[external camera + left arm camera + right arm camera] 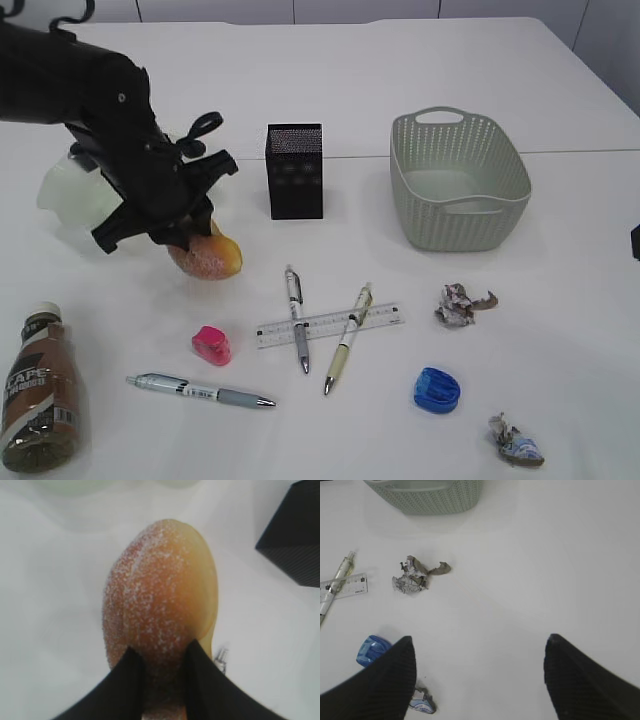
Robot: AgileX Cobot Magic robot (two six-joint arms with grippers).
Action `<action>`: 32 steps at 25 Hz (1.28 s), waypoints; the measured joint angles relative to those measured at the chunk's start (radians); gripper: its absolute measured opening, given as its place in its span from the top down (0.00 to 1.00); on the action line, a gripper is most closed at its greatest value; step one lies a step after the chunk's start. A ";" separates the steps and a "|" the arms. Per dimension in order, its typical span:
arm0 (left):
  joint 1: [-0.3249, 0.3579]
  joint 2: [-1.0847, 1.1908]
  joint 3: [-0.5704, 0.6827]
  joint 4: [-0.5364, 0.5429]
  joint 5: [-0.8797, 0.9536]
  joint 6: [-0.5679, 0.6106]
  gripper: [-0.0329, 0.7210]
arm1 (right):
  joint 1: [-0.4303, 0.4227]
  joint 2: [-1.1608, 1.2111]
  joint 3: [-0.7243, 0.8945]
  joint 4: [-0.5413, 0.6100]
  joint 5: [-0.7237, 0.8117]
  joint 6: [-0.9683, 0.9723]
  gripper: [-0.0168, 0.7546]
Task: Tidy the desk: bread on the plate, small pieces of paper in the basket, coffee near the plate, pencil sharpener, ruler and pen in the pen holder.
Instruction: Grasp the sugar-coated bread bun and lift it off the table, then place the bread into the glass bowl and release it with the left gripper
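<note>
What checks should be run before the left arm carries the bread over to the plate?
1. Left gripper closed on the bread: ok, fingers pinch its near end.
2. Bread clear of the desk: cannot tell.
3. Plate reachable: ok, just beyond the arm; its inside is partly hidden.
4. Pen holder out of the path: ok, it stands to the right of the bread.
5. Right gripper out of the way: ok, open over bare desk near the crumpled paper.

Between my left pincer [159,667] tips sits rough, sugar-grained bread [160,595]; beyond it, the black matt mesh pen holder [295,535] on smooth white worktop [50,630].
</note>
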 joint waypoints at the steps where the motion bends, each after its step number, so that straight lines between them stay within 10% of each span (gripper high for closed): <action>1: 0.000 -0.012 0.000 0.004 -0.013 0.000 0.76 | 0.000 0.000 0.000 0.000 0.000 0.000 0.22; 32: 0.300 0.072 -0.170 0.237 -0.223 0.000 0.77 | 0.000 0.000 0.000 -0.002 0.000 0.000 0.22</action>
